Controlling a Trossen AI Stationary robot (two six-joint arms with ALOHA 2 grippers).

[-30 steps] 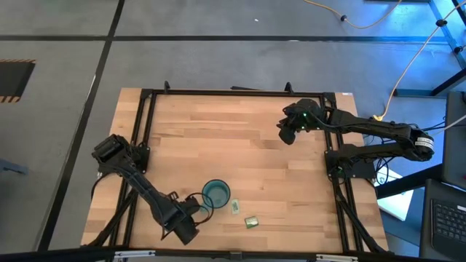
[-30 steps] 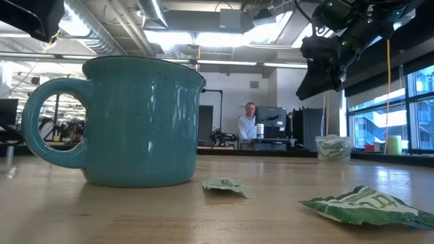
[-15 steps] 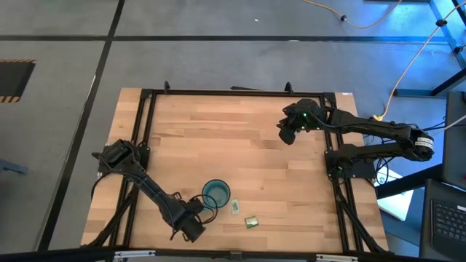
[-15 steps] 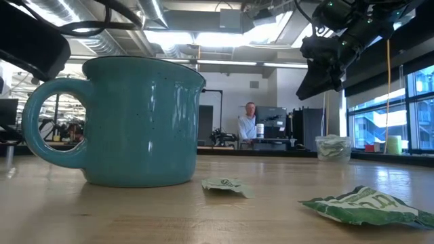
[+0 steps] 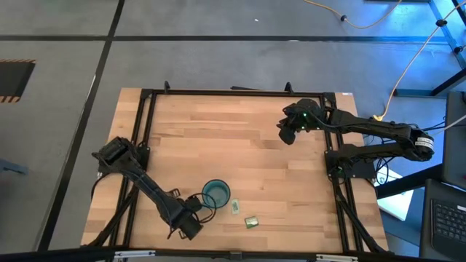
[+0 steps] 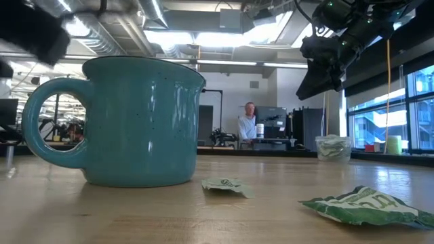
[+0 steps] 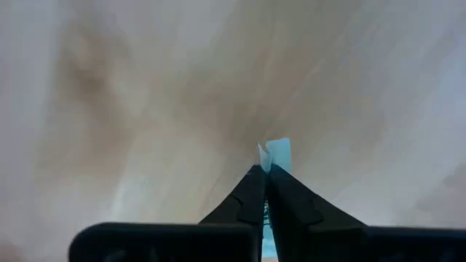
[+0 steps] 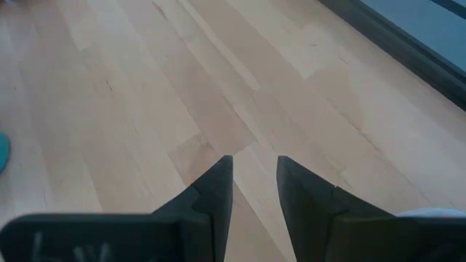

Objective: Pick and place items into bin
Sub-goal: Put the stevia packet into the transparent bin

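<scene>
I see the left gripper (image 5: 188, 227) beside the teal mug (image 5: 215, 193), fingers (image 7: 251, 200) pinched on a pale packet (image 7: 275, 155) (wrapper blurred). Right gripper (image 8: 253, 182) hovers narrowly parted near the far edge. Two green packets (image 5: 250, 222) lie beside the mug; the translucent cup (image 6: 333, 148) stands far back.

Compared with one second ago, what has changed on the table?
The left gripper shifted a little beside the mug and closed; it now pinches a small pale packet. The right gripper, the mug, the two loose packets and the cup did not move.
</scene>
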